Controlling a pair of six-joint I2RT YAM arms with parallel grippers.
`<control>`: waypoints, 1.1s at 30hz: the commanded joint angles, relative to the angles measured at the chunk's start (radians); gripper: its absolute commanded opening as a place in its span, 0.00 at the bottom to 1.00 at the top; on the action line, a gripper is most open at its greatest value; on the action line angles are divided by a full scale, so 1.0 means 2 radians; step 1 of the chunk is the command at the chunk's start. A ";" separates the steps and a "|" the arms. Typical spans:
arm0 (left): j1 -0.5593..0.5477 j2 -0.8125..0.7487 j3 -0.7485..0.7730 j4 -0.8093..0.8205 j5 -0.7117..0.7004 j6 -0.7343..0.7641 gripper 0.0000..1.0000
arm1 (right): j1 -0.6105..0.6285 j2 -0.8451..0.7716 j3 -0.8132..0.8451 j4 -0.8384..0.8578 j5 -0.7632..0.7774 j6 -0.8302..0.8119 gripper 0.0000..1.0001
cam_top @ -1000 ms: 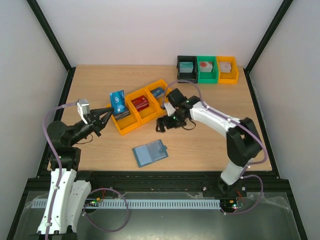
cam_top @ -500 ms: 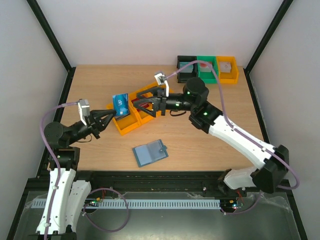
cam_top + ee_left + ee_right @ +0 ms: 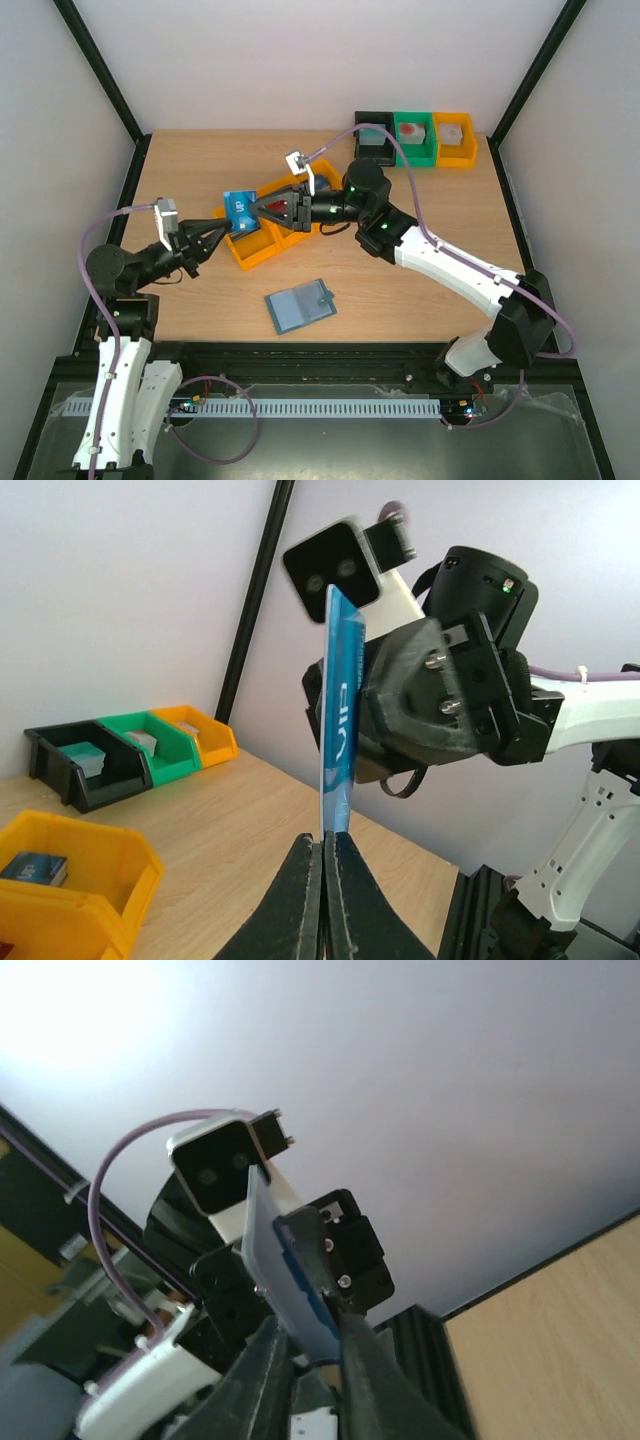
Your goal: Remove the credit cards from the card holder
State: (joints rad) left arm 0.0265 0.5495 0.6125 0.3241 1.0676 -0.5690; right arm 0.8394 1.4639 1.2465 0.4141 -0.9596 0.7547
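Blue card (image 3: 240, 211) between left tool (image 3: 226, 226) and right tool (image 3: 258, 208), apparently in both.

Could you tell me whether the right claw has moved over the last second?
Yes. The right claw swung left, from beside the yellow bins' right end to above them, reaching the blue card.

White arm links (image 3: 450, 265), black joints (image 3: 365, 185), lilac cables (image 3: 105, 228), black tapered pincer fingers (image 3: 298, 905), silver screws (image 3: 437, 662)
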 commanded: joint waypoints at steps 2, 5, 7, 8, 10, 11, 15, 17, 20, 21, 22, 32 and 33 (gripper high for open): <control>-0.002 0.000 0.014 0.009 0.008 0.001 0.02 | 0.007 0.007 0.016 0.018 -0.009 -0.001 0.02; -0.002 0.000 0.014 0.001 0.001 0.004 0.02 | 0.007 0.002 0.016 0.000 0.008 -0.012 0.02; -0.001 0.000 0.014 -0.015 -0.023 0.006 0.04 | 0.005 0.001 0.024 -0.030 0.031 -0.023 0.02; 0.001 0.000 0.013 -0.026 -0.040 0.008 0.14 | 0.003 0.003 0.028 -0.047 0.039 -0.026 0.02; 0.004 -0.001 0.006 -0.036 -0.072 0.008 0.46 | -0.007 0.005 0.033 -0.063 0.052 -0.020 0.02; 0.006 -0.002 0.000 -0.042 -0.100 0.005 0.61 | -0.014 0.005 0.032 -0.066 0.059 -0.010 0.02; 0.024 -0.009 -0.019 -0.080 -0.199 -0.021 0.99 | -0.066 0.000 0.001 -0.054 0.091 0.065 0.02; 0.038 -0.010 -0.032 -0.109 -0.247 -0.033 0.99 | -0.103 -0.008 -0.030 -0.036 0.115 0.109 0.02; 0.060 -0.011 -0.055 -0.152 -0.305 -0.043 1.00 | -0.155 -0.008 -0.059 -0.072 0.174 0.153 0.02; 0.066 -0.013 -0.064 -0.169 -0.321 -0.046 1.00 | -0.171 -0.002 -0.062 -0.094 0.192 0.164 0.02; 0.071 -0.017 -0.073 -0.181 -0.337 -0.052 0.99 | -0.185 0.007 -0.065 -0.111 0.207 0.172 0.02; 0.102 -0.040 -0.153 -0.226 -0.401 -0.073 0.99 | -0.215 0.156 0.003 -0.147 0.314 0.232 0.02; 0.103 -0.038 -0.157 -0.219 -0.398 -0.075 0.99 | -0.215 0.174 0.014 -0.148 0.317 0.240 0.01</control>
State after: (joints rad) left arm 0.2173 0.4889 0.3206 -0.1074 0.3256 -0.6827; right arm 0.4046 1.7115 1.1847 0.1406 -0.4156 1.1503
